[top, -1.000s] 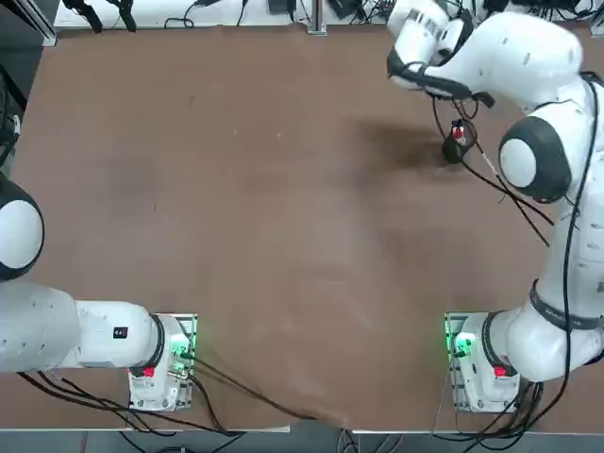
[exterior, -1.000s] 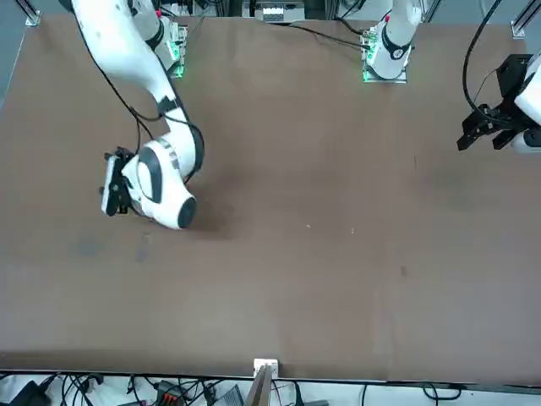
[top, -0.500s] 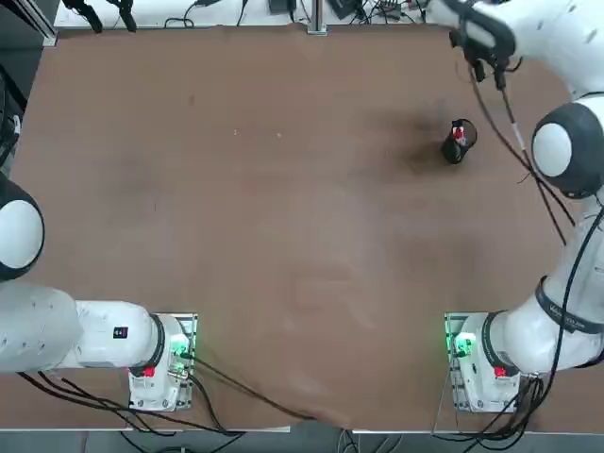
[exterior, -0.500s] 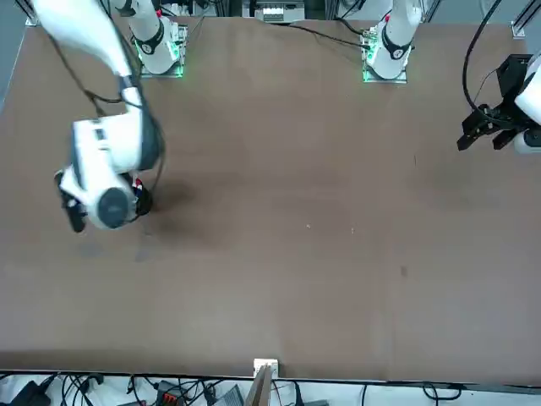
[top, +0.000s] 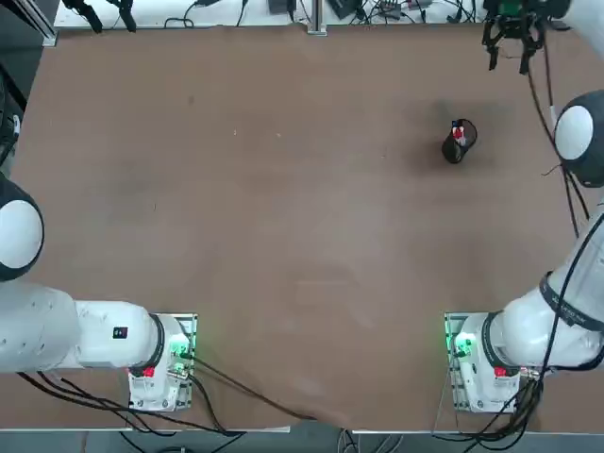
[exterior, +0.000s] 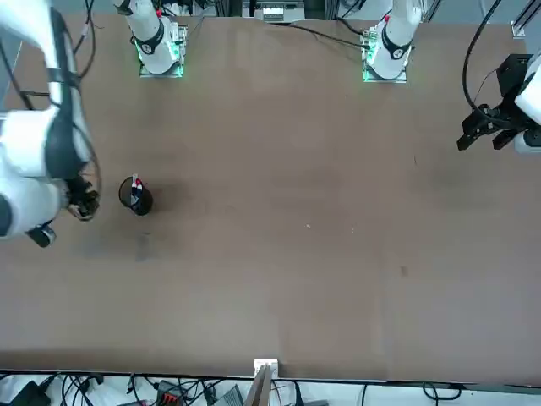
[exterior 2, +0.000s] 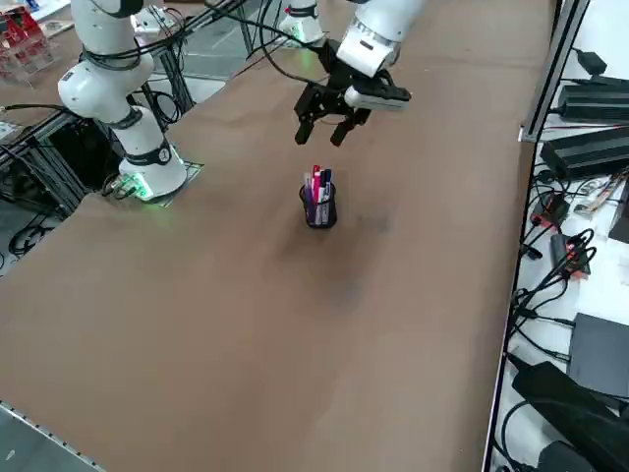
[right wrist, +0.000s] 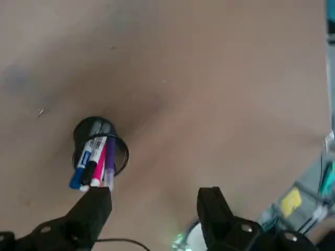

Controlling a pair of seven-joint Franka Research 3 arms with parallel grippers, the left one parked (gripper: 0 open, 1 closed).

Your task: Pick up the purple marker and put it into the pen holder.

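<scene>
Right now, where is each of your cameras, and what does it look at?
Top: overhead, looking down on the table; both arms show.
Front: across the table, facing me; my right arm is at picture left.
Right side: raised at my right, looking diagonally down; my right arm and gripper show.
Wrist: on my right arm, looking past its open jaws at the pen holder and purple marker.
Right side and wrist views share the holder and its markers.

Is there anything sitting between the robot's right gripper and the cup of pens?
Nothing that I can see: in the right side view, only bare brown tabletop shows between the right gripper and the black cup.
</scene>
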